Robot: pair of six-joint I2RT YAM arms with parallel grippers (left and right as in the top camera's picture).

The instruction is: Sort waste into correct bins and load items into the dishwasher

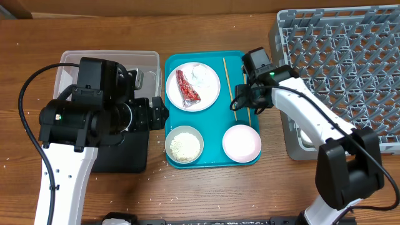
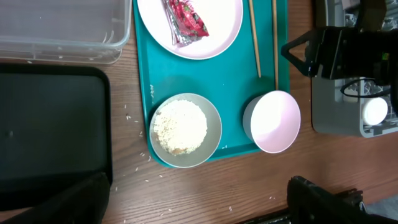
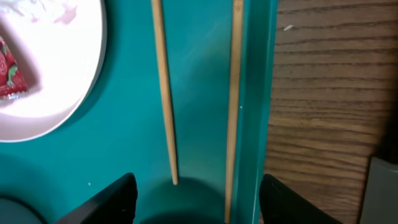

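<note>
Right gripper (image 3: pixel 198 193) spread open, empty; two thin wooden chopsticks (image 3: pixel 163 93) lie directly beneath, between its fingers, on the teal plastic tray (image 3: pixel 199 93) (one hugs the rim). Risk: closing grabs one stick only, or a finger jams on the tray wall.

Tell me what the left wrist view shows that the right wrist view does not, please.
Only the left wrist view shows the bowl of rice, the empty bowl, the black tray and the clear tub. Only the right wrist view shows the tissue wad, which lies on the plate at the picture's top edge. Both views show the teal tray, the white plate, the red wrapper and the two chopsticks.
</note>
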